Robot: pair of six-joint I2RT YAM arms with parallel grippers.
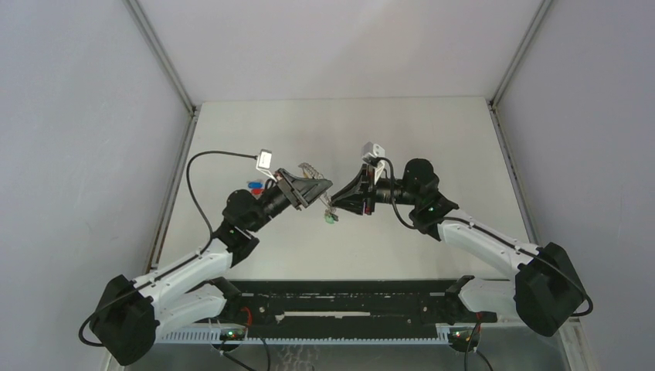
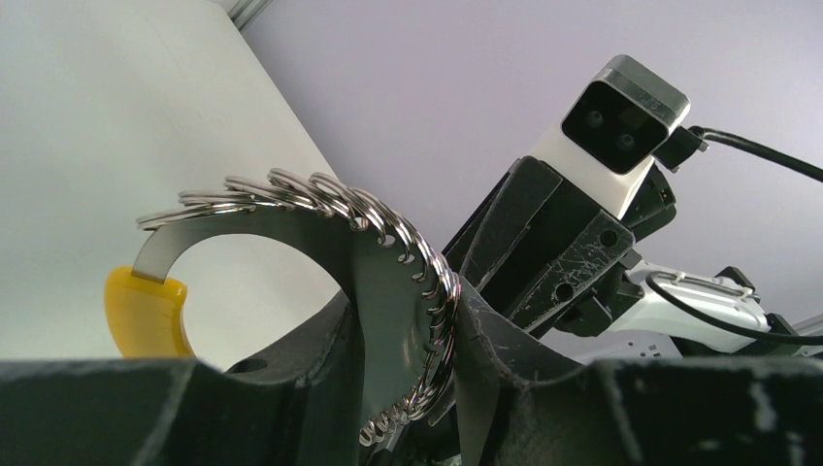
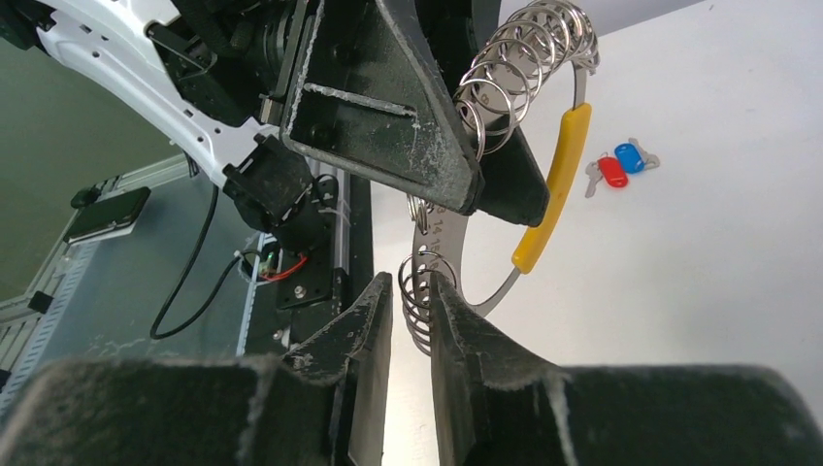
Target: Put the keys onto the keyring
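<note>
Curved silver metal keyring (image 2: 383,282) with yellow tab, strung with split rings (image 3: 505,68): held above the surface (image 3: 738,291), band clamped in left gripper (image 2: 403,325) jaws. Right gripper (image 3: 412,291) jaws are part open at the lowest rings. Blue- and red-headed keys (image 3: 613,172) lie together on the surface.

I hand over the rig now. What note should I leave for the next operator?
Left end effector: shut on the keyring holder, a curved metal strip with a yellow tab, held above the table.
Right end effector: jaws narrow around the lowest rings on that strip; firm pinch unclear.
Keys: red key and blue key lie together on the table, untouched.
Done: holder lifted.
Left: both keys to go on a ring.
</note>
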